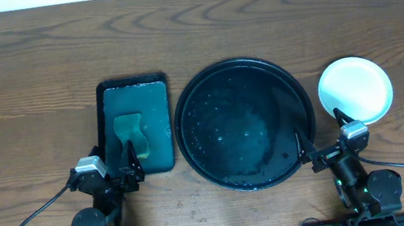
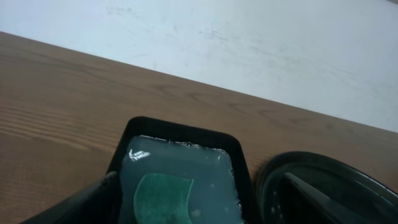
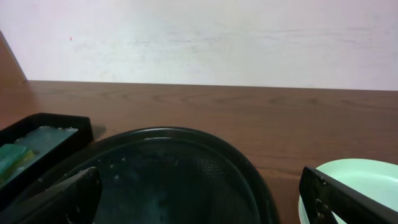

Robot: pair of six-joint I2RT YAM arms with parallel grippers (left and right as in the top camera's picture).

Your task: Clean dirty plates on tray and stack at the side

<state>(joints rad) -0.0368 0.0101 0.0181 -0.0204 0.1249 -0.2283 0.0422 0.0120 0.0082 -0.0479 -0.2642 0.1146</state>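
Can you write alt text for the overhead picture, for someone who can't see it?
A round black tray sits wet and empty on a wooden table, with a white plate, possibly a stack, to its right. Left of it, a rectangular tray holds a green sponge. The left claw and right claw at the near edge are open.

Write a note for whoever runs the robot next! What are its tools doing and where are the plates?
Left tool: open, empty, at the green tray's near end, by the sponge.
Right tool: open, empty, between black tray and plates.
Plates: on the table right of the black tray; count in the stack cannot be told.
Done: black tray holds no plates and looks wet.
Left: probably nothing; check the stack.
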